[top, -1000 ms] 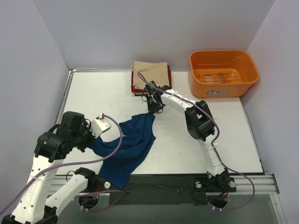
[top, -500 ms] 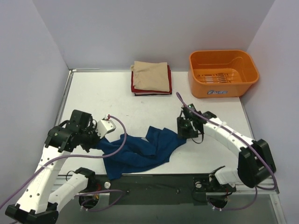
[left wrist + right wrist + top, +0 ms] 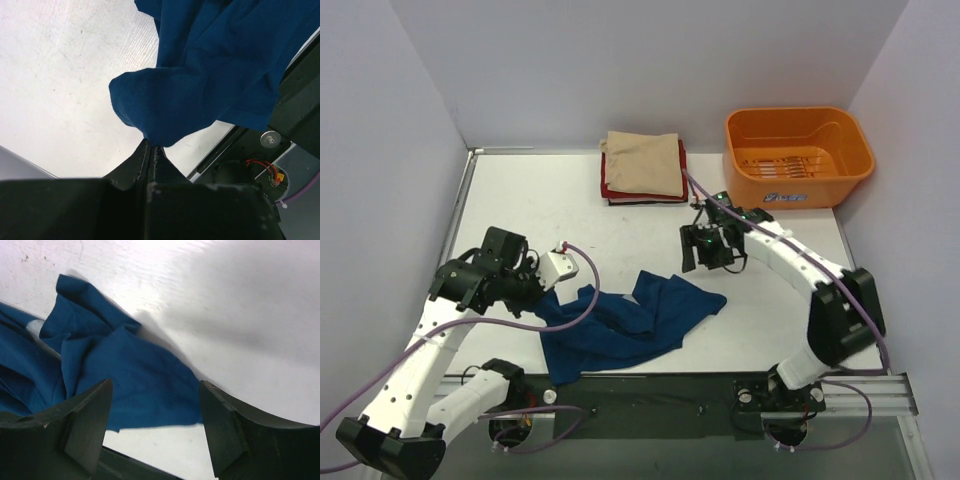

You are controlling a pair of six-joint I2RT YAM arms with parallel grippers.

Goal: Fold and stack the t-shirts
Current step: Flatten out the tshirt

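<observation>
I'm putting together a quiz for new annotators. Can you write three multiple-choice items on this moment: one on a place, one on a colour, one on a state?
1. Where does the orange plastic tub stand on the white table?
A. far right corner
B. near left corner
C. centre

2. What colour tops the stack of folded shirts?
A. red
B. beige
C. green

3. The left gripper is:
A. open and empty
B. shut on the crumpled dark blue t-shirt
C. shut on the tub

Answers:
1 A, the top view shows the tub at the far right corner.
2 B, beige cloth lies over red.
3 B, the left wrist view shows the fingers pinched on a blue fold.
</observation>
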